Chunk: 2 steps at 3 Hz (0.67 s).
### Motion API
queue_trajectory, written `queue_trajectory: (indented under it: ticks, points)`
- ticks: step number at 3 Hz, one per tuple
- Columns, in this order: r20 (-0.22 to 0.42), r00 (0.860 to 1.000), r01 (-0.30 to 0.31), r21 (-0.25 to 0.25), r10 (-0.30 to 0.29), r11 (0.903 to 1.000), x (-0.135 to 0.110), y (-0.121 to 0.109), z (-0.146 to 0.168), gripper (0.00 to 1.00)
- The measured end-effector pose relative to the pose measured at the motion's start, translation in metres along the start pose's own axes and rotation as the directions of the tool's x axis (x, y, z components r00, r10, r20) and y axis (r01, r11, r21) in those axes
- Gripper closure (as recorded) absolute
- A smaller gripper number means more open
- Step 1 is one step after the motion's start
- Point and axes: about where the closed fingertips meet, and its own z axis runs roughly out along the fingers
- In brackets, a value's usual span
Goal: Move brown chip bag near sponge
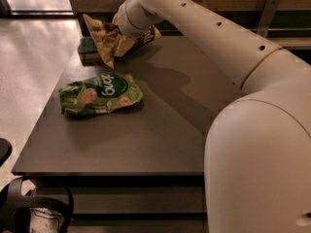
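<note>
The brown chip bag [108,41] is crumpled and tilted up at the table's far left corner, its lower tip touching the tabletop. My gripper [127,33] is at the bag's right side, mostly hidden by the wrist, and is opening to let go of the bag. The sponge [88,46], dark green on top, lies at the far left edge just behind and left of the bag, partly covered by it.
A green chip bag [99,93] lies flat on the dark table [160,130], left of centre. My white arm crosses the table's right side. The table's left edge drops to a pale floor. A wall shelf runs behind the table.
</note>
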Motion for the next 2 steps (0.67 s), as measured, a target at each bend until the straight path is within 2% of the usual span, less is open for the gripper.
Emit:
queue_trajectory:
  ticks: [1,2]
  points:
    - [0.002,1.000,0.000,-0.006,0.000,1.0000,-0.0010,0.0022,0.0035,0.10]
    - [0.003,1.000,0.001,-0.009,-0.001,1.0000,-0.0017,0.0035,0.0055,0.00]
